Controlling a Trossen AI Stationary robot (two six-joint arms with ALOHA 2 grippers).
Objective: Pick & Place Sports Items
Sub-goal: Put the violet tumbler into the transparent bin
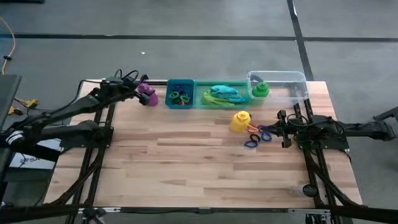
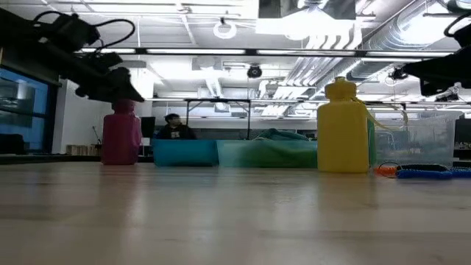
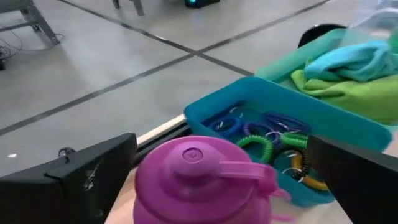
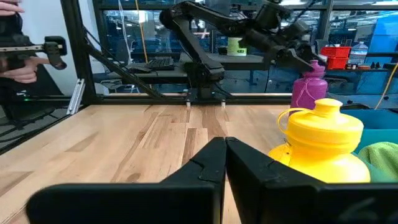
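Left fingers [image 3: 217, 180] stand wide either side of the purple bottle [image 3: 202, 180], beside the blue bin [image 3: 348, 121]; an off-centre closure risks tipping it, while right fingers [image 4: 225, 163] idle shut.

Purple bottle [image 1: 147, 94], yellow bottle [image 1: 240, 121], green bottle [image 1: 260, 89]; blue bin [image 1: 169, 100] w/ multicolour rings [image 1: 180, 97].

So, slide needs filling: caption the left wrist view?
Open left tool straddling purple plastic bottle beside blue rectangular bin of coloured rings.
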